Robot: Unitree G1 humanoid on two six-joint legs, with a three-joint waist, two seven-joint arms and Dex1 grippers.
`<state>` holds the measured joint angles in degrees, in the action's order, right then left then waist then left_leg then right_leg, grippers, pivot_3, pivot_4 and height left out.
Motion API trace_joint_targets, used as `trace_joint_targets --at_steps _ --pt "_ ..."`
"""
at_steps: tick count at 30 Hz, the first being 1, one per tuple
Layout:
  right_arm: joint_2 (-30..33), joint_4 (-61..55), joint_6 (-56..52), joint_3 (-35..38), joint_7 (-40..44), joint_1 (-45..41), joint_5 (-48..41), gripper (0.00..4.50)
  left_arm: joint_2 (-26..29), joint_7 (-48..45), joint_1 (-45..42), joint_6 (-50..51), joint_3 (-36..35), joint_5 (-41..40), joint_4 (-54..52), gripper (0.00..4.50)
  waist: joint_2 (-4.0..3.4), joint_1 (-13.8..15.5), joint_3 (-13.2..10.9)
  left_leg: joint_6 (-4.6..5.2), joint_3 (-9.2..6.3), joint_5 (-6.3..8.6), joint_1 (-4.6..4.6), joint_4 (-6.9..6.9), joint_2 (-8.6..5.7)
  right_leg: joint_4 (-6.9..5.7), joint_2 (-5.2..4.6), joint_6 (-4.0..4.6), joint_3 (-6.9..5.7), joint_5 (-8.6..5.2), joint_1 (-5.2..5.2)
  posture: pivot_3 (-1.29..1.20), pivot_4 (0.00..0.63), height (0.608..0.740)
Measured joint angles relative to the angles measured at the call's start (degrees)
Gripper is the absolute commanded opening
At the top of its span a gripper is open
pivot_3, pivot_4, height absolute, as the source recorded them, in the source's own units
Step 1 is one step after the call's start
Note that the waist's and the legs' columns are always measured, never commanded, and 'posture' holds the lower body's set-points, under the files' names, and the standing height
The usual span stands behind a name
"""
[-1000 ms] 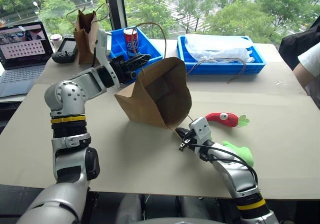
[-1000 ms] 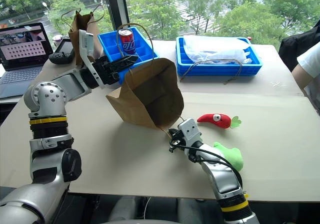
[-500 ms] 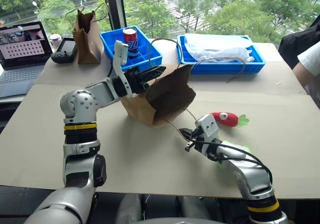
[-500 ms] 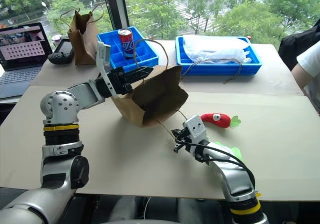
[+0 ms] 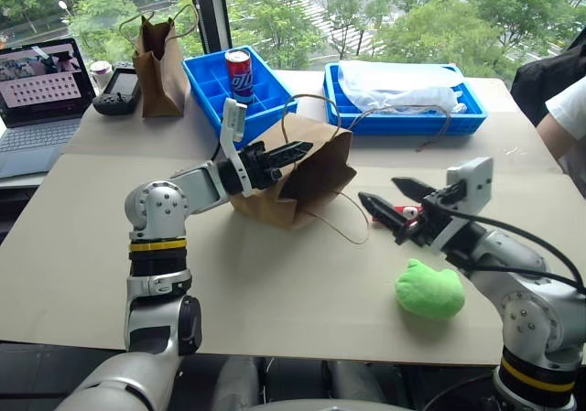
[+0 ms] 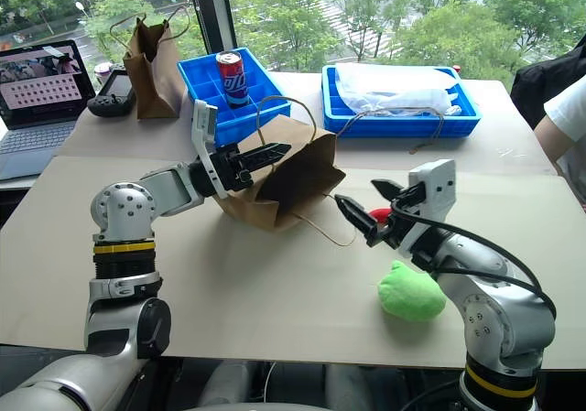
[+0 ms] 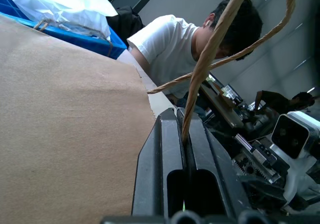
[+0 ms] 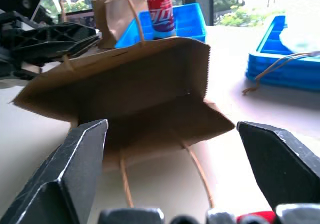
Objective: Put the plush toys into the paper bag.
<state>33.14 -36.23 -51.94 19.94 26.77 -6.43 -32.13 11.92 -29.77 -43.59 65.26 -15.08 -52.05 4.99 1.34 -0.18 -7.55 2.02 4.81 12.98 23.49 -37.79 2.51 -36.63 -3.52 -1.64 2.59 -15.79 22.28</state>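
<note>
Bag [image 5: 302, 178] is lying on its side, mouth facing the right gripper [image 5: 386, 205], whose jaws are gaping empty; left gripper [image 5: 286, 151] is pinching its cord handle [image 7: 210, 49].

The light-brown paper bag [image 5: 307, 178] lies tipped on its side mid-table, mouth open rightward. Right of it lies the red chili toy [image 5: 407, 212]. The bright green blob [image 5: 429, 289] sits nearer.

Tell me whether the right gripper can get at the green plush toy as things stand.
Probably yes. The right gripper is open and holds nothing, and the green plush toy lies bare on the table just below it, with nothing over it.
</note>
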Motion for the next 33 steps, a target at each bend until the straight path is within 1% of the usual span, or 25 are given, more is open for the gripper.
trace_joint_targets --at_steps 1,2,4,5,10,14,15,17,19,22,27,33 --pt "4.40 3.53 2.23 -0.53 1.04 1.64 3.29 4.48 0.05 0.49 0.21 0.07 -0.50 -0.09 0.00 0.00 0.00 -0.02 0.00 0.03 0.03 0.02 0.02 0.00 -0.04 0.05 -0.01 -0.01 0.05 0.00 0.00 0.00 0.150 0.724" --pt "6.88 7.77 3.95 -0.76 1.60 1.76 5.94 4.48 0.07 0.73 0.24 0.11 -0.63 -0.15 0.00 0.00 0.02 -0.06 -0.01 0.03 0.05 0.01 0.04 0.00 -0.13 0.13 0.00 -0.01 0.06 0.00 0.00 0.00 0.150 0.724" --pt "8.51 15.36 7.52 -1.48 2.68 0.13 8.88 4.48 0.04 0.78 0.26 0.19 -0.41 -0.25 -0.01 0.00 0.02 -0.45 -0.01 0.03 0.04 0.01 0.01 0.00 -0.12 0.11 0.06 -0.01 0.09 0.00 0.00 0.00 0.150 0.724" --pt "9.36 19.55 9.63 -3.08 3.47 -1.17 10.40 4.48 -0.09 0.77 0.25 0.21 -0.15 -0.37 -0.01 0.00 0.02 -0.67 -0.02 0.03 0.04 0.01 -0.03 0.01 -0.11 0.06 0.10 0.00 0.14 0.00 0.01 0.00 0.150 0.724" --pt "9.35 38.77 19.22 -11.42 6.51 -8.60 17.54 4.48 0.05 0.49 0.24 0.19 0.70 -0.45 -0.11 0.00 -0.04 -0.96 -0.08 0.01 0.03 0.00 -0.11 0.05 -0.07 -0.07 0.18 0.03 0.20 -0.01 0.03 0.00 0.150 0.724" --pt "8.68 43.73 22.53 -12.88 8.89 -11.30 18.50 4.48 0.66 0.50 0.37 0.18 0.69 -0.89 -0.67 0.00 -0.04 -0.81 -0.08 0.00 0.05 0.00 -0.09 0.04 -0.06 -0.03 0.13 0.01 0.21 -0.01 0.00 0.00 0.150 0.724" --pt "8.56 44.13 22.77 -13.07 9.18 -11.42 18.64 3.98 0.79 0.50 0.47 0.18 0.69 -0.95 -0.88 0.00 -0.04 -0.77 -0.08 0.00 0.05 0.00 -0.10 0.04 -0.01 -0.04 0.11 0.01 0.20 -0.01 -0.01 0.00 0.150 0.724" --pt "8.04 44.82 23.47 -13.46 9.21 -11.46 19.18 3.47 1.33 0.43 0.81 0.18 0.81 -1.00 -1.17 0.00 -0.04 -0.78 -0.08 -0.01 0.06 -0.01 -0.12 0.04 0.00 -0.05 0.11 0.01 0.21 -0.01 -0.01 0.00 0.150 0.724" --pt "7.31 44.80 23.92 -13.49 9.01 -11.42 19.66 2.70 1.44 0.24 0.85 0.18 1.40 -1.04 -1.30 0.00 -0.04 -0.74 -0.08 -0.09 0.06 -0.06 -0.14 0.04 0.01 -0.06 0.11 0.01 0.20 -0.01 -0.03 0.00 0.150 0.724" --pt "7.03 43.95 23.57 -13.53 9.24 -10.76 19.63 1.75 1.39 0.06 0.83 0.18 1.73 -1.37 -1.43 0.00 -0.04 -0.66 -0.08 -0.19 0.05 -0.12 -0.18 0.04 0.02 -0.11 0.10 0.01 0.20 0.00 -0.05 0.00 0.150 0.724" --pt "7.07 38.19 20.18 -12.89 10.45 -7.76 18.23 0.02 1.88 -2.06 0.78 0.68 3.19 -2.02 -1.49 0.00 -0.04 -0.60 -0.08 -0.20 0.04 -0.12 -0.16 0.05 0.02 -0.11 0.10 0.01 0.19 -0.01 -0.04 0.00 0.150 0.724" --pt "7.27 32.30 15.54 -8.80 10.46 -4.12 14.92 0.02 1.86 -3.15 1.81 1.55 4.90 -2.25 -2.22 0.00 -0.05 -0.50 -0.09 -0.20 0.04 -0.12 -0.10 0.07 0.03 -0.07 0.10 0.01 0.18 -0.01 -0.01 0.00 0.150 0.724"
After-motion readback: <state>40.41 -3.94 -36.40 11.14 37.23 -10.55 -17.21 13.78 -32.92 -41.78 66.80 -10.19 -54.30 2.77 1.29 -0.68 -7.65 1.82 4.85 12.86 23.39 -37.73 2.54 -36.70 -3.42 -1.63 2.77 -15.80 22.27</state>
